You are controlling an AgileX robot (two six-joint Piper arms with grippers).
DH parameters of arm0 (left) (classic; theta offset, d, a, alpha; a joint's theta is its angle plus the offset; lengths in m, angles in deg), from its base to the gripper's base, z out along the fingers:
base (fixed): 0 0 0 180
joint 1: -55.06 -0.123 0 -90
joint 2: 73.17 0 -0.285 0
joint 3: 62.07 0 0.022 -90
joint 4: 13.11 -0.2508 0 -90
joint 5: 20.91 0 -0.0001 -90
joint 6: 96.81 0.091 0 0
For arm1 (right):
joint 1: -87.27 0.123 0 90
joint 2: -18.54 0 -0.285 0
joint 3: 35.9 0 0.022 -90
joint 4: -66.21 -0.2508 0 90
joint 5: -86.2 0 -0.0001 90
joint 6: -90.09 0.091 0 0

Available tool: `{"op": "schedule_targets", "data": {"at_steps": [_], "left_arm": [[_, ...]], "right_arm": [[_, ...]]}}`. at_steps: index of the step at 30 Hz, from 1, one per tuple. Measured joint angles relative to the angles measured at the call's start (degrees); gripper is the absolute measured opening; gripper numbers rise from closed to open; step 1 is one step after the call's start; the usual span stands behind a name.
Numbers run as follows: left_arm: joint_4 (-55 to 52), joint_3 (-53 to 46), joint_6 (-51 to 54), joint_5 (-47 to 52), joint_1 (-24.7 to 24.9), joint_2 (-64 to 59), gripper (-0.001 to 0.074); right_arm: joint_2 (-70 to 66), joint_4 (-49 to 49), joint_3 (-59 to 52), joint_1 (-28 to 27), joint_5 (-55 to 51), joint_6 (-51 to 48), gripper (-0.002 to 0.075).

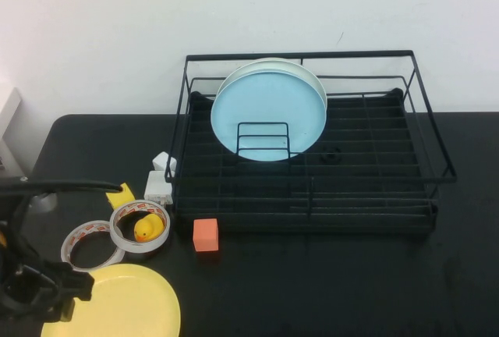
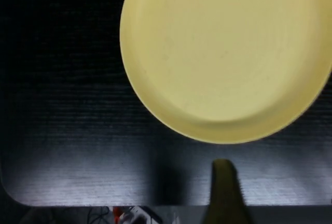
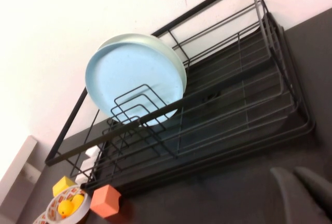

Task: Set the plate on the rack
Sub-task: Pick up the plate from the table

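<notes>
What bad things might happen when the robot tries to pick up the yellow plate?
The yellow plate lies flat on the table, so the left gripper beside it may slip off the rim. It could bump the tape rolls and rubber duck close by. The rack already holds a light blue plate, which might get knocked. The right gripper waits nearby.

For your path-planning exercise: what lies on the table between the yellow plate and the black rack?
In the high view, two tape rolls, one ringing a rubber duck, and an orange cube lie between the yellow plate and the rack.
</notes>
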Motion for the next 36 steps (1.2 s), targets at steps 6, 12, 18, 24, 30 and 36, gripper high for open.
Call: {"op": "schedule_targets", "data": {"at_steps": [6,12,18,24,30,36], "left_arm": [[0.0,-0.1,0.0,-1.2,0.0,-3.2,0.0403],[1.8,-2.3,0.0,-5.1,-3.3,-3.2,0.0243],[8.9,-3.8,2.8,-10.3,-13.7,-5.6,0.0197],[9.7,-3.9,4.7,-14.1,-15.5,-12.2,0.0333],[9.8,-3.9,4.8,-19.0,-15.5,-19.0,0.0470],[9.3,-3.9,5.2,-24.5,-15.5,-25.4,0.0483]], "right_arm": [[0.0,-0.1,0.0,0.0,-0.7,-0.1,-0.0002],[0.0,-0.2,0.0,0.0,-0.9,-0.1,-0.0002],[0.0,-0.2,0.0,0.0,-0.9,-0.3,-0.0002],[0.0,-0.2,0.0,0.0,-0.9,-1.4,-0.0002],[0.0,-0.2,0.0,0.0,-0.9,-1.9,-0.0002],[0.0,-0.2,0.0,0.0,-0.9,-1.9,-0.0002]]}}
